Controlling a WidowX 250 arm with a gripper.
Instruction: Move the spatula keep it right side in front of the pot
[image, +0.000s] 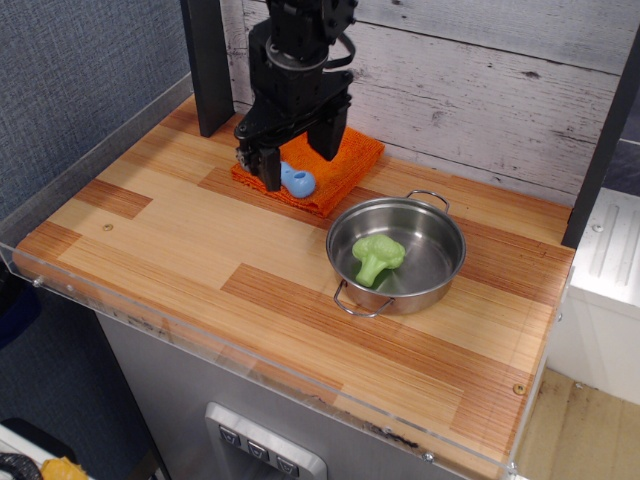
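Observation:
The spatula (298, 180) lies on an orange cloth (350, 158) at the back of the table. Only its light-blue handle shows; the grey head is hidden behind one of my fingers. My gripper (297, 166) is open and low over the spatula, with one finger (263, 163) at the head end and the other behind the handle. The shiny steel pot (436, 283) stands to the right, nearer the front, well apart from the gripper.
A green broccoli toy (377, 257) lies inside the pot. A black post (205, 60) stands at the back left. A grey plank wall (480, 90) runs behind the table, and a clear rim (250, 355) edges the front.

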